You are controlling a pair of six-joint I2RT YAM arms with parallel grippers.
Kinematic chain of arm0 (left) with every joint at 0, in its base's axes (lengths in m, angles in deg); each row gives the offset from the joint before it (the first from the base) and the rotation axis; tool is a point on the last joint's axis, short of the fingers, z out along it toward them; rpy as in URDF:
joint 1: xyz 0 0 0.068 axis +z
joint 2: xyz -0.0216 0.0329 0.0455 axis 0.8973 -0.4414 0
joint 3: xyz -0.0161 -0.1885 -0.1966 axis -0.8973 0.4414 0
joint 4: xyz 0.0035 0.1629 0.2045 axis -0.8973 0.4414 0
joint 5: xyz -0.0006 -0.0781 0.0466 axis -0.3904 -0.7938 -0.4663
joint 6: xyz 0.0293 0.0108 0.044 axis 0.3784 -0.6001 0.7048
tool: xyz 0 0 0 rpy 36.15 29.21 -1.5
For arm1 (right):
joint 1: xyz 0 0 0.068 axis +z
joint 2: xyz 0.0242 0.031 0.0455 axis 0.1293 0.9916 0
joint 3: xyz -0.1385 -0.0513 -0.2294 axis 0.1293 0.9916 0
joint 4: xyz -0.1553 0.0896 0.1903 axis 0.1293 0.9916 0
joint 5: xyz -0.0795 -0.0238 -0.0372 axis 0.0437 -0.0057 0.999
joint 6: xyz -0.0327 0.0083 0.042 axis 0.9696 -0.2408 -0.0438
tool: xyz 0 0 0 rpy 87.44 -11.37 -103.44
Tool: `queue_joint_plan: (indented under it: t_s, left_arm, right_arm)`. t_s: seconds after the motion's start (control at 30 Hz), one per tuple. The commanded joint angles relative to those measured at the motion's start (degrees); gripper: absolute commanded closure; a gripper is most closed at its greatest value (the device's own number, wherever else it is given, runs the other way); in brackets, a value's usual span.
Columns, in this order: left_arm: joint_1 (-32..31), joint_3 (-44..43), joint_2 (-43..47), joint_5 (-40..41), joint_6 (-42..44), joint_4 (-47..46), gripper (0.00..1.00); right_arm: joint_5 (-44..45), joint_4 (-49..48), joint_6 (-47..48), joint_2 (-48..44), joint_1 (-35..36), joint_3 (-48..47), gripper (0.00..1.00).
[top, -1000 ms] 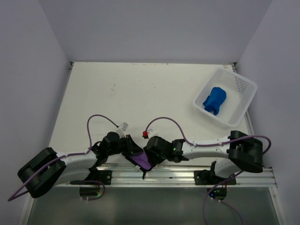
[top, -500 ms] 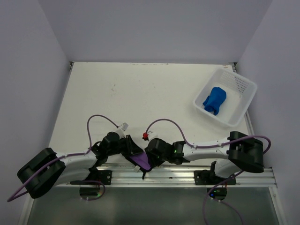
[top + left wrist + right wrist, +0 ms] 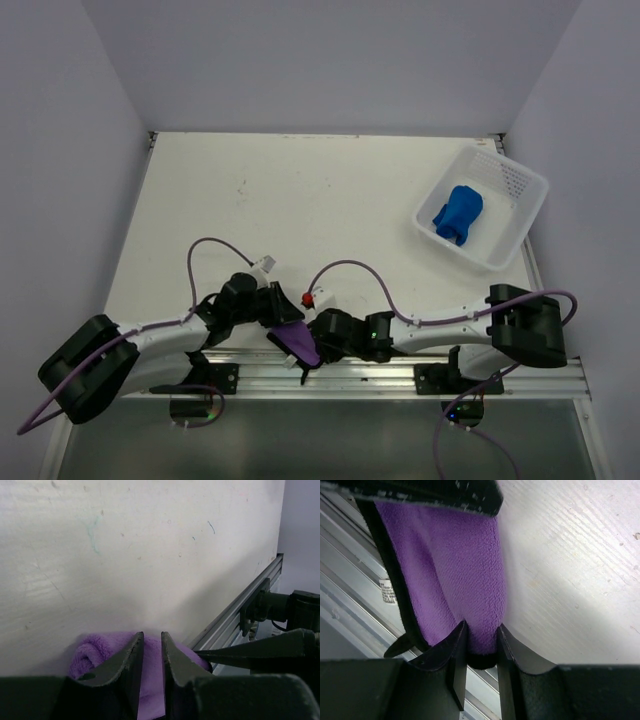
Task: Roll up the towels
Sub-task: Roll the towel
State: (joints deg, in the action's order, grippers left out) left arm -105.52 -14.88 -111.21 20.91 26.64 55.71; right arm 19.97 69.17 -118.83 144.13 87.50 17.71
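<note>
We see the top view bright and even, lit softly from above, with only faint shadows on the white table [image 3: 300,200]. In its wrist view the left gripper [image 3: 151,637] is dark and blurred, with shadow pooling around it. The right wrist view shows the purple towel [image 3: 465,570] in crisp weave, with the table bright to its right.

Top cam: the purple towel [image 3: 297,343] is mostly buried, only a little wedge pokes out. On the left wrist cam it runs off the bottom edge behind the left gripper [image 3: 151,636]. On the right wrist cam its far end disappears under a dark blurry shape [image 3: 435,492], and the right gripper [image 3: 481,627] covers part of the hem. The blue towel [image 3: 459,214] is too small to tell how it's rolled.
</note>
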Motion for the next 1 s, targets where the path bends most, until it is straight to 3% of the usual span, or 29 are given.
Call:
queue_joint_plan:
  t_s: [0.0, 0.5, 0.97]
  left_arm:
    - [2.78, -4.17, -1.77, 4.85, 6.14, 7.54, 0.74]
    - [5.94, -19.81, -7.66, 2.91, 9.48, 11.14, 0.73]
    - [6.56, -22.64, -10.03, 0.89, 9.92, 10.88, 0.73]
  right_arm:
    - [2.18, 5.79, -1.39, -1.02, 1.67, 1.72, 1.0]
    - [18.53, 9.92, -2.26, 2.58, 2.81, -3.82, 1.0]
    - [26.71, 16.16, -6.31, 5.3, 3.68, -9.01, 1.0]
